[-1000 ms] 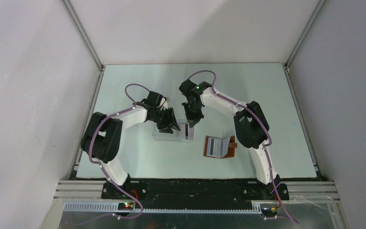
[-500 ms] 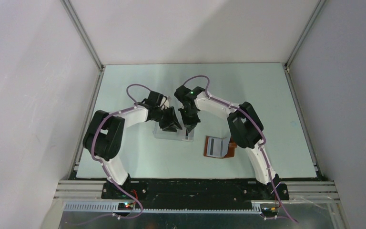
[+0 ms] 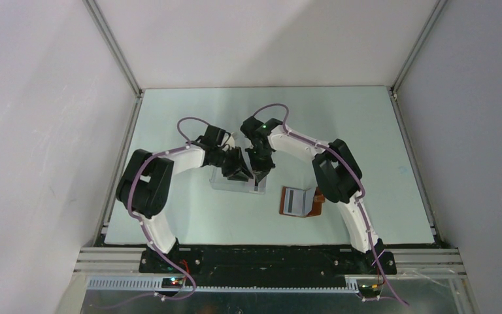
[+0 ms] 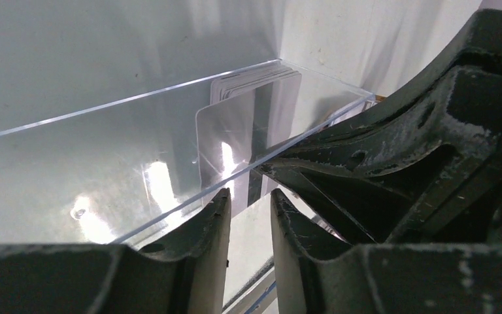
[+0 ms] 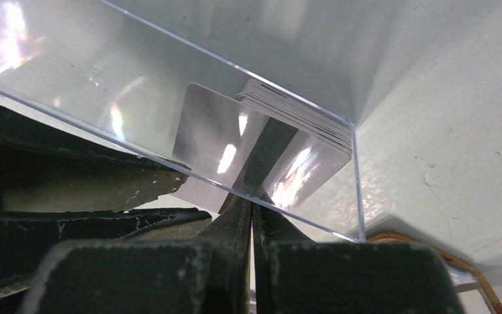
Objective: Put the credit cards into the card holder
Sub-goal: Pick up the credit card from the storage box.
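Credit card (image 5: 212, 140) pinched in right end effector (image 5: 253, 207), left end effector (image 4: 250, 197) ajar: visible wrist-only.

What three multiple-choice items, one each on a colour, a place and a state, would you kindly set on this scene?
1. What colour is the outside of the card holder?
A. black
B. tan-brown
C. green

2. Where is the stack of credit cards?
A. inside the clear box
B. inside the card holder
C. spread flat outside both

3. How does the card holder lie?
A. snapped shut
B. standing on edge
C. open, inside up

Answers:
1 B: a brown cover shows beside the pale inside.
2 A: both wrist views show the stack lying flat at one end of the box.
3 C: its pale inside faces the top camera.
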